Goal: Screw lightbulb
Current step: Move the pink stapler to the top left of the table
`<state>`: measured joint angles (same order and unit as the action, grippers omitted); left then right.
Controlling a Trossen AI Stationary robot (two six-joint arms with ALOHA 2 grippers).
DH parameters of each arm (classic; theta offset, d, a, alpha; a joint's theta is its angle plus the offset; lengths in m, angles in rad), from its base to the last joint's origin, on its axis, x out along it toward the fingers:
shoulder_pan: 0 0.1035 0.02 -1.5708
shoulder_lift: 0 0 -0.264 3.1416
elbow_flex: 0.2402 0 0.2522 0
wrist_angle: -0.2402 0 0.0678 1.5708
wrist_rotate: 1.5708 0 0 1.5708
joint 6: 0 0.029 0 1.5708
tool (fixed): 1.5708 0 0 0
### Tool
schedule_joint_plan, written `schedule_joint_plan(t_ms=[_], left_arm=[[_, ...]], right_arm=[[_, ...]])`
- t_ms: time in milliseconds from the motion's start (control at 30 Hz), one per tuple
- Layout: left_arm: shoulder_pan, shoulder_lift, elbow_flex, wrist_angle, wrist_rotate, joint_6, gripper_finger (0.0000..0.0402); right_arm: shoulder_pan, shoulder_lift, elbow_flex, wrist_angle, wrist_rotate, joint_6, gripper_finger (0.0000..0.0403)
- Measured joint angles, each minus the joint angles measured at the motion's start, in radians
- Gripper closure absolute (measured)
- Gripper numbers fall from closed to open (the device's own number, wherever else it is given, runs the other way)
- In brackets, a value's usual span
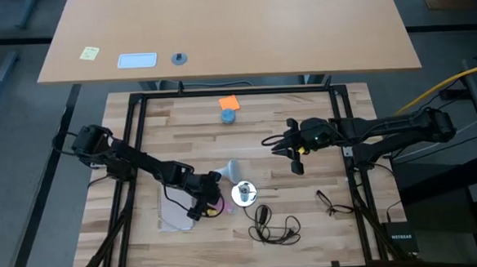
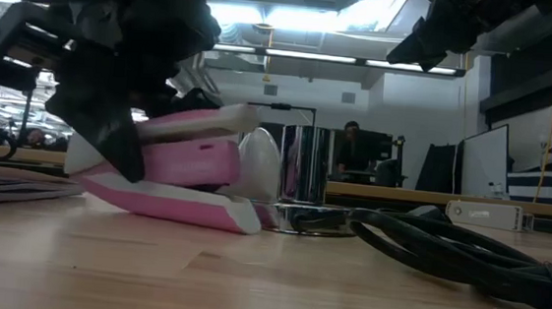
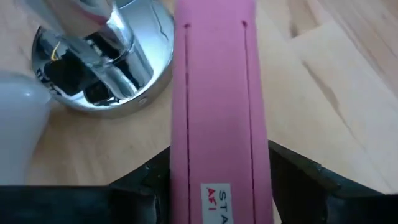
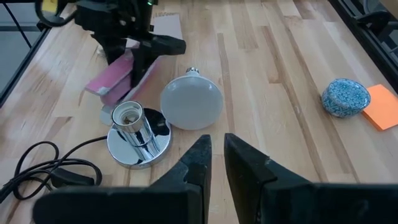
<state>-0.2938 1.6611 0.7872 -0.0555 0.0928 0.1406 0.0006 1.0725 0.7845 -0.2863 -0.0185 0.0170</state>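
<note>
The left claw [image 1: 210,202] grasps a pink stapler [image 4: 117,76] low over the wooden surface [image 1: 308,212]. Just beside it, the lightbulb [image 4: 191,103] lies on its side next to the chrome lamp base [image 4: 138,142]. The right claw [image 1: 293,153] hovers nearly clenched, empty, well apart.

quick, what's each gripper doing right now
Left gripper: closed on a pink stapler, beside the lightbulb.
Right gripper: nearly closed, holding nothing, above the table.

Beyond your bench stands a tan desk [image 1: 225,28]; ceiling lights [image 2: 306,19] glow over far monitors [image 2: 483,161].
</note>
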Motion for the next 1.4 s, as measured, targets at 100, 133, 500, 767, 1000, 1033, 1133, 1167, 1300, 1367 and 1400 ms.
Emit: schedule_joint_plan(t_ms=[100,133,500,767,1000,1033,1133,1167,1300,1367,1400], left_arm=[[0.000,-0.016,-0.001,-0.004,-0.004,-0.044,0.0236],[0.000,-0.024,-0.002,-0.008,-0.008,-0.056,0.0247],[-0.001,-0.183,-0.004,-0.014,-0.026,-0.248,0.0269],[0.019,-0.338,-0.003,-0.041,-0.196,-0.246,0.0263],[0.108,-0.453,-0.002,-0.181,-0.421,-0.255,0.0268],[0.125,-0.464,-0.002,-0.204,-0.450,-0.260,0.0267],[0.180,-0.484,-0.002,-0.266,-0.522,-0.283,0.0262],[0.202,-0.486,-0.002,-0.286,-0.539,-0.290,0.0261],[0.293,-0.481,-0.002,-0.340,-0.556,-0.299,0.0264],[0.340,-0.478,-0.002,-0.339,-0.556,-0.301,0.0266],[0.362,-0.478,-0.002,-0.338,-0.556,-0.301,0.0266]], right_arm=[[0.000,0.000,0.000,-0.001,0.000,0.000,0.0352],[0.000,0.000,0.000,-0.001,0.000,0.000,0.0352],[0.000,0.000,0.000,0.000,0.000,0.000,0.0352],[0.000,0.000,0.000,0.000,0.000,0.000,0.0352],[0.000,0.000,0.000,0.000,0.000,0.000,0.0352],[0.000,0.000,0.000,0.000,0.000,0.000,0.0352],[0.000,0.000,0.000,0.000,0.000,0.000,0.0352],[0.000,0.000,0.000,0.000,0.000,0.000,0.0352],[0.000,0.000,0.000,0.000,0.003,0.000,0.0352],[0.000,0.000,0.000,0.000,0.003,0.000,0.0352],[0.000,0.000,0.000,0.000,0.003,0.000,0.0352]])
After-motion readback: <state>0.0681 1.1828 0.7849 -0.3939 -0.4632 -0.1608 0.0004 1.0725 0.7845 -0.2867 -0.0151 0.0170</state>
